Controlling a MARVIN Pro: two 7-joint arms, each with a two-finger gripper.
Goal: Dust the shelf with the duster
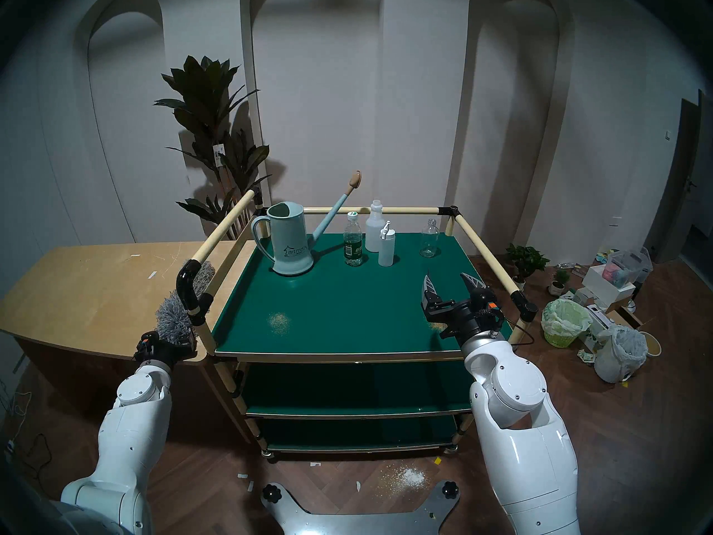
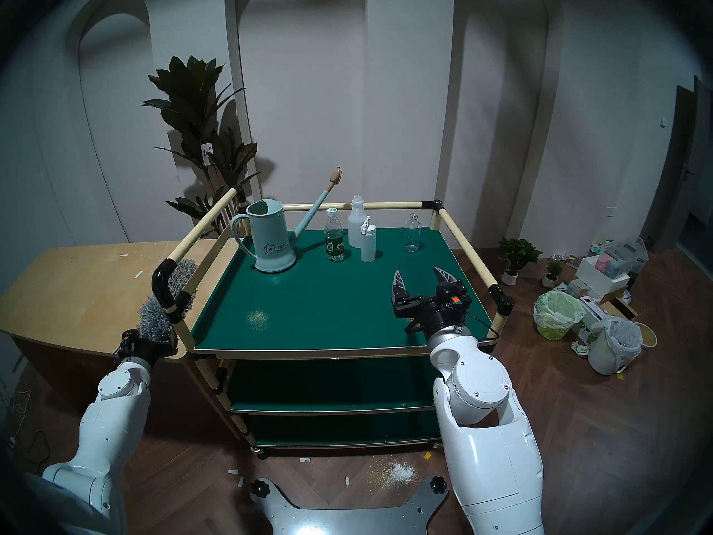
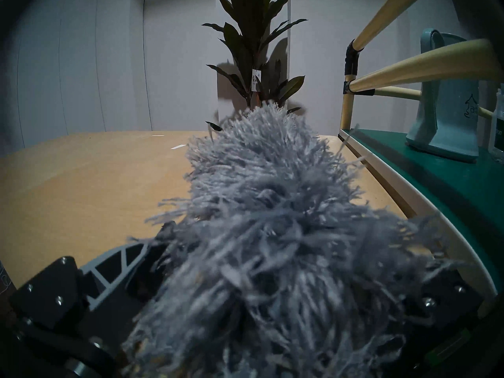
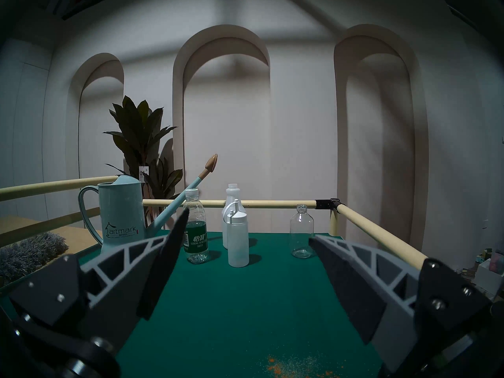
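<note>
Head view, item list.
- Shelf [image 1: 347, 310]: top green tier of cart, railed in cream tube with black joints.
- Duster [image 1: 173, 318]: grey, shaggy, off the shelf, lying on desk [image 1: 96, 283] just outside the left rail [image 1: 220, 233] and running alongside it; far tip showing past the black corner bend. Handle hidden.
- Left hand [image 1: 175, 339]: at duster's near end, fingers spread wide with fluff filling the gap between them; cannot tell from wrist view whether gripped.
- Right hand [image 1: 447, 279]: held above shelf's front right area, pointing toward the back rail, fingers wide apart, nothing between them.
- Watering can [image 1: 289, 244]: pale blue, back left of shelf, spout slanting up to the right.
- Water bottle [image 1: 353, 244]: green label, just right of can.
- White bottles, two [image 1: 375, 229]: behind and beside water bottle, smaller one in front.
- Glass bottle [image 1: 429, 239]: clear, uncapped, back right, apart from the rest.
- Crumbs [image 1: 278, 322]: pale patch, front left of shelf.
- Second crumb patch [image 4: 294, 363]: orange-flecked, under right hand.
- Plant [image 1: 216, 117]: tall, dark-leaved, behind desk.
</note>
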